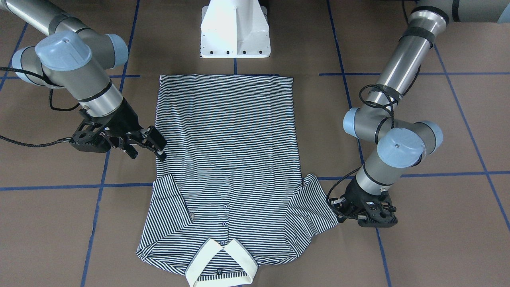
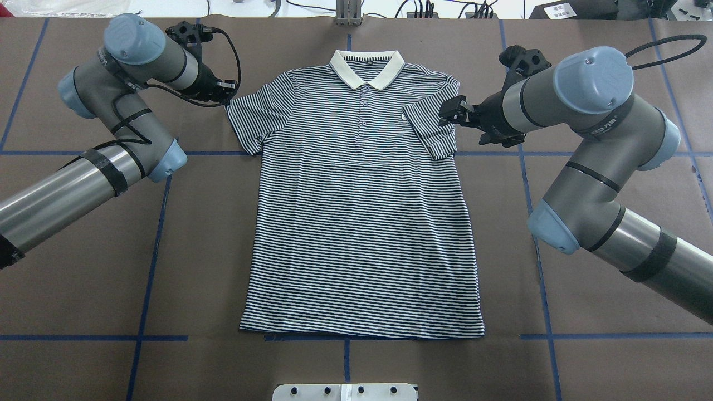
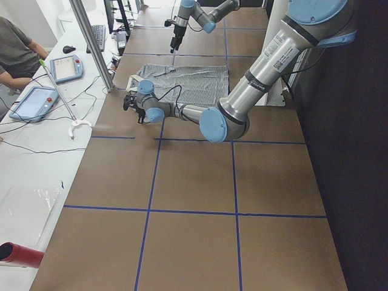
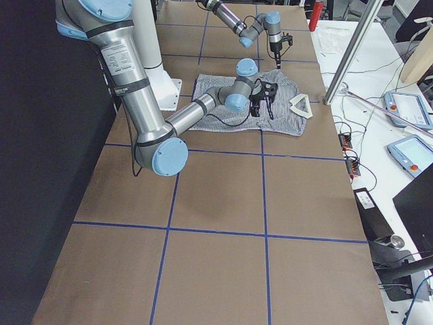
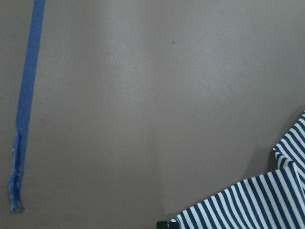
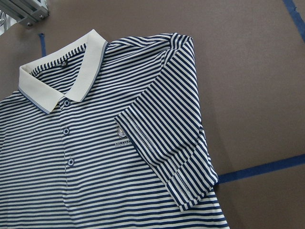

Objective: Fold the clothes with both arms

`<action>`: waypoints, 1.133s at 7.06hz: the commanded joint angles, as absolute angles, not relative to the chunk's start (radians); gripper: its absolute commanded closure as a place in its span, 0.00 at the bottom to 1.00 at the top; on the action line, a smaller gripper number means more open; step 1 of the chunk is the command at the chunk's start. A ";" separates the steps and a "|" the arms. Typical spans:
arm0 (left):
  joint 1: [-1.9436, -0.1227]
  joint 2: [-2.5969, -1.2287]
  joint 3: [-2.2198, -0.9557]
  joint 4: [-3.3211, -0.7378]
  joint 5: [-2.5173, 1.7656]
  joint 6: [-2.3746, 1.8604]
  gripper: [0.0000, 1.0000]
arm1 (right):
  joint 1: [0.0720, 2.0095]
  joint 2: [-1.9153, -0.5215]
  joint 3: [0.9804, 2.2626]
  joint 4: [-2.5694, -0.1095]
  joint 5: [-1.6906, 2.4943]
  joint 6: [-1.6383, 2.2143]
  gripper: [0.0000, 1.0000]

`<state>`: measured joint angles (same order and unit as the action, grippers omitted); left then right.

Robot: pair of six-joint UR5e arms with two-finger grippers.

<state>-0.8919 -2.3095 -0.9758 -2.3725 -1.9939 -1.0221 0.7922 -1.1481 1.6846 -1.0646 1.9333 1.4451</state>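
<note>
Polo shirt [image 2: 362, 223], one, lies flat and face up on a brown table covering [image 2: 211, 250] gridded with blue tape [image 2: 150, 278]. Three buttons [image 6: 66, 130] show; the chest patch [image 6: 120, 133] lettering is too blurred to read. The right gripper [image 1: 147, 148] hovers at one sleeve, jaws apart. The left gripper [image 1: 338, 209] touches the other sleeve's tip, and whether it grips cannot be told. Two pendants [image 3: 63, 68] lie on a white side bench [image 3: 36, 157].

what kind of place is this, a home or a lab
Probably a robotics lab: left arm and right arm stand at a table gridded with blue tape, with teach pendants on a side bench beside a person.
</note>
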 commanded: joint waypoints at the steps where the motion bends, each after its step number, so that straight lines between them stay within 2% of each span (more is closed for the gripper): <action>1: -0.896 -2.270 -1.116 -2.332 -2.056 -1.047 1.00 | 0.792 -1.147 1.684 -1.065 1.933 1.445 0.00; 2: -0.891 -2.272 -1.161 -2.321 -2.074 -1.152 1.00 | 0.792 -1.147 1.684 -1.065 1.933 1.445 0.00; 5: -0.812 -2.370 -1.149 -2.263 -2.014 -1.328 1.00 | 0.793 -1.147 1.686 -1.065 1.936 1.442 0.00; 8: -0.781 -2.480 -1.005 -2.261 -1.933 -1.345 1.00 | 0.792 -1.149 1.684 -1.065 1.934 1.445 0.00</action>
<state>-0.7901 -2.4387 -1.0575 -2.2605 -1.9591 -1.3398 0.7928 -1.1483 1.6846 -1.0646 1.9356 1.4443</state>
